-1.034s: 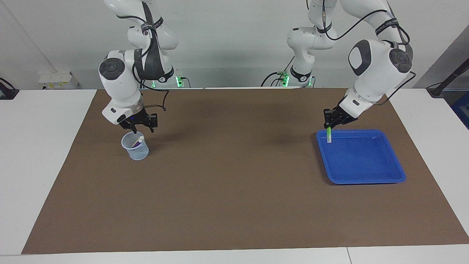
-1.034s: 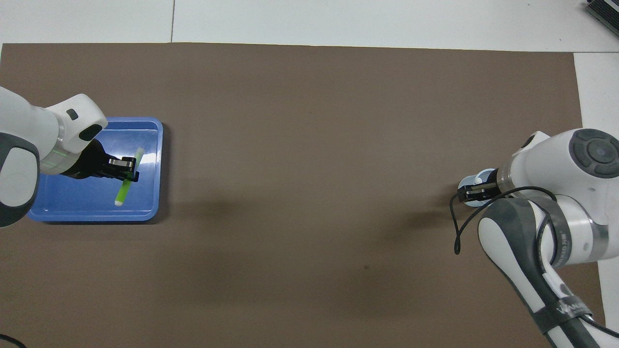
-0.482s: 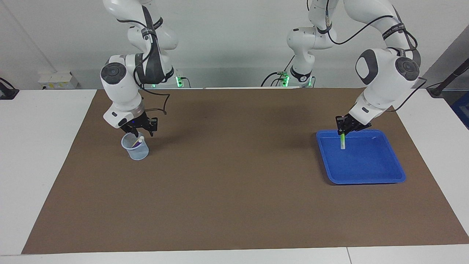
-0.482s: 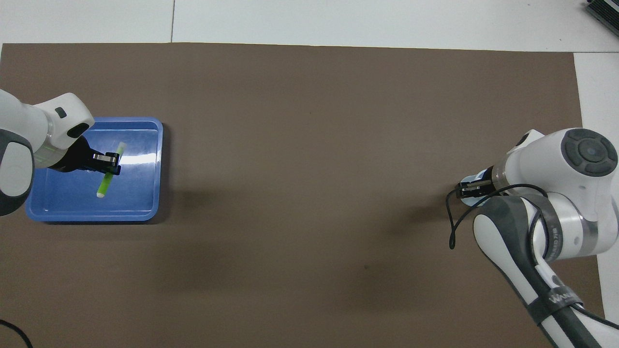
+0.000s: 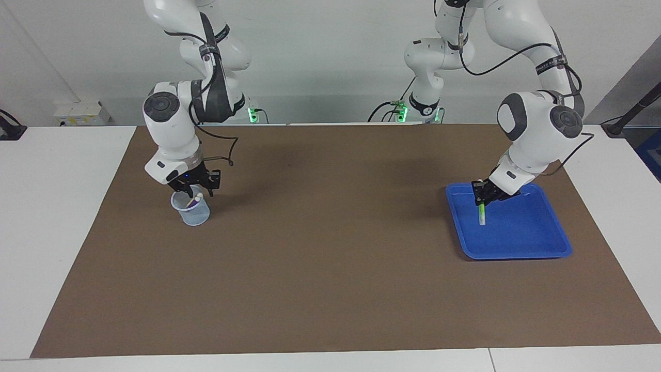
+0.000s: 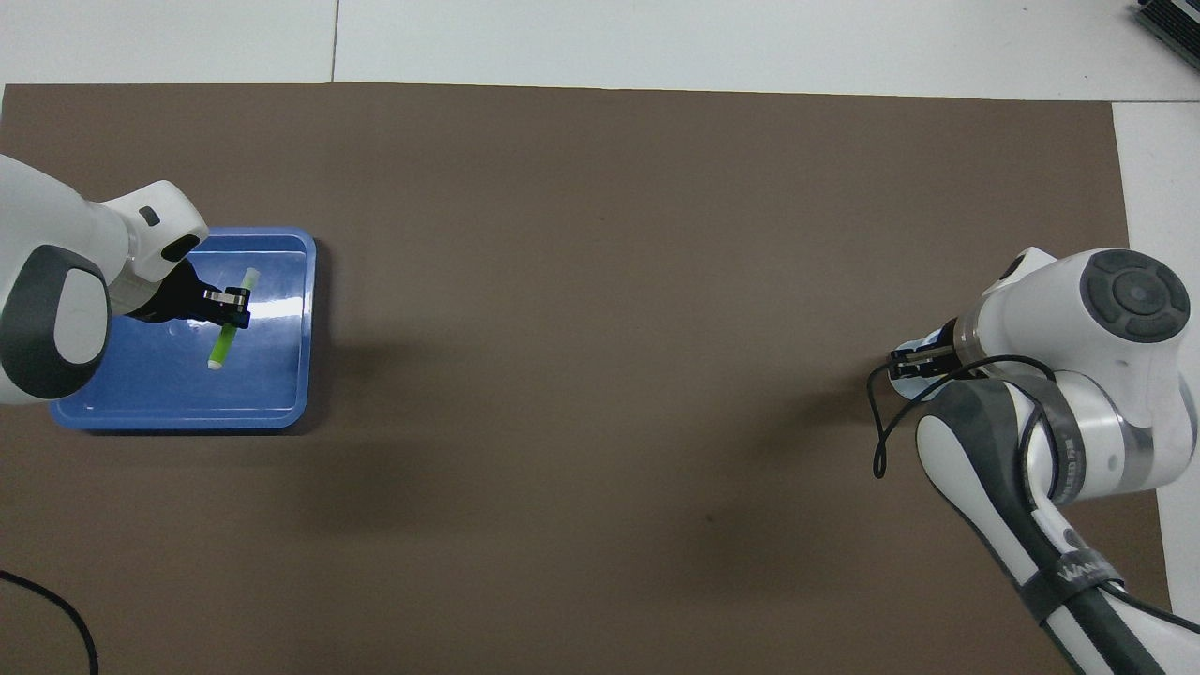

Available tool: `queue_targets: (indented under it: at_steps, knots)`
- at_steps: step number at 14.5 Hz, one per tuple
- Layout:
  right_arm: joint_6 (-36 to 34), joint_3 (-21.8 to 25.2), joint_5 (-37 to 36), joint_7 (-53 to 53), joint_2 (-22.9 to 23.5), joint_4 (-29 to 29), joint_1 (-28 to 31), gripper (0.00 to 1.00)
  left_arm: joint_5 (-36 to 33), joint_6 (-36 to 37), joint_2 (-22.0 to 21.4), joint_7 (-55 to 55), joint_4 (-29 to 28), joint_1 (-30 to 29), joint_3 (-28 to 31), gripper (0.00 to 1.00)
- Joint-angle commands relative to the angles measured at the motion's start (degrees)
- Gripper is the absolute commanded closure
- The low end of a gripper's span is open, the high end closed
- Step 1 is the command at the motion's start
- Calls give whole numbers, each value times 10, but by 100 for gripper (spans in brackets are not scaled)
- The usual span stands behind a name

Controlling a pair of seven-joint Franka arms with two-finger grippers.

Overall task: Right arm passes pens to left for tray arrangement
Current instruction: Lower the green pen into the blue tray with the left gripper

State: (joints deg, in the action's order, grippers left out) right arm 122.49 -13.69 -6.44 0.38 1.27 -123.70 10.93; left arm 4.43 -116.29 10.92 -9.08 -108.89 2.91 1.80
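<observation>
My left gripper is shut on the green pen. It holds the pen nearly level, pale end away from me, low over the blue tray near the tray's middle. The overhead view shows the same grip on the pen above the tray. At the right arm's end of the table, my right gripper has come down to the mouth of a pale translucent cup. A pen's pale end and a purple pen show in the cup. From overhead, the right gripper covers most of the cup.
A brown mat covers the table between the cup and the tray. White tabletop borders it. A loose black cable hangs from the right wrist beside the cup.
My left gripper has carried the green pen from the tray's corner inward and lower. My right gripper has sunk from above the cup to its mouth.
</observation>
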Motion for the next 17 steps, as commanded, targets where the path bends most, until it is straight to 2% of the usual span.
queue_targets:
  at_steps: [1, 7, 10, 13, 17]
  knots:
    - [9, -7, -14, -7, 3, -1, 16, 53, -12, -33, 15, -15, -9, -13, -5, 100]
    - [9, -7, -13, -7, 3, -1, 17, 61, -12, -80, 47, -18, -23, -18, -5, 100]
    - [7, -8, -14, -6, 2, -1, 16, 77, -12, -111, 50, -18, -47, -19, -5, 100]
    - [-4, -7, -13, -10, 1, 0, 16, 100, -12, -69, 50, -16, -51, -17, -5, 100]
    - [-52, -7, -15, -22, -1, 28, 16, 100, -12, -67, 48, -11, -59, -13, -5, 100]
